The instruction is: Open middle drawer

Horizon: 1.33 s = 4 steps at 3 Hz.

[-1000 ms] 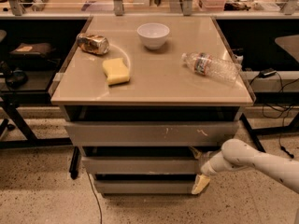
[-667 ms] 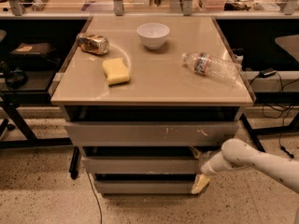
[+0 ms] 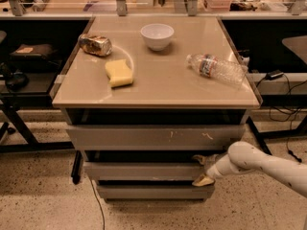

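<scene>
The middle drawer [image 3: 144, 171] is a plain grey flat front below the longer scratched top front [image 3: 153, 137] and above the shortest bottom front [image 3: 153, 191]. It stands out a little from the cabinet, less far than the top front. My gripper [image 3: 201, 169] comes in from the right on a white arm [image 3: 259, 164]. It sits at the right end of the middle drawer front, one fingertip [image 3: 198, 159] at its top edge and one fingertip [image 3: 203, 180] at its lower edge.
On the tan cabinet top [image 3: 158, 80] lie a crushed can [image 3: 95, 45], a yellow sponge [image 3: 118, 73], a white bowl [image 3: 157, 36] and a plastic water bottle [image 3: 216, 69] on its side. Black shelving stands left and right. Cables run over the speckled floor.
</scene>
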{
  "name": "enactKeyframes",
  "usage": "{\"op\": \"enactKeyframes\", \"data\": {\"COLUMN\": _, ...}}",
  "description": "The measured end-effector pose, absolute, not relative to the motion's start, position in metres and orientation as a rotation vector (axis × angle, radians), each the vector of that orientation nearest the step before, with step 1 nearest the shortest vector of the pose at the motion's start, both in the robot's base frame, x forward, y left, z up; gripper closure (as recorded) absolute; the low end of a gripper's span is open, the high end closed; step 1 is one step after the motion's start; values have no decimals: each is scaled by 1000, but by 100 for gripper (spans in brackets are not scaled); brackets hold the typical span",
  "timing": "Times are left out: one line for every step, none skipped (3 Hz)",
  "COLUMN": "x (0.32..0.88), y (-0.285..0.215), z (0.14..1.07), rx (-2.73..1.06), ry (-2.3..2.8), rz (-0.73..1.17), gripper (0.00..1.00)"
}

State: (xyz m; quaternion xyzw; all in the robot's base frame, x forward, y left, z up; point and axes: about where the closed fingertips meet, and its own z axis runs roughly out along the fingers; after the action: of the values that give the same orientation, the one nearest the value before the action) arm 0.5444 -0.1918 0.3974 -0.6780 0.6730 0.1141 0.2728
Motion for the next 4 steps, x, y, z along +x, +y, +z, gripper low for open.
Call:
{"op": "enactKeyframes", "data": {"x": 544, "y": -192, "z": 404, "rx": -1824, "ry": 1811, "rz": 307, "gripper": 66}}
{"op": "enactKeyframes", "data": {"x": 544, "y": -192, "z": 405, "rx": -1825, "ry": 1811, "rz": 307, "gripper": 89}}
{"op": "enactKeyframes", "data": {"x": 544, "y": -192, "z": 405, "rx": -1825, "ry": 1811, "rz": 307, "gripper": 84}}
{"op": "enactKeyframes", "data": {"x": 544, "y": -192, "z": 405, "rx": -1825, "ry": 1811, "rz": 307, "gripper": 63}}
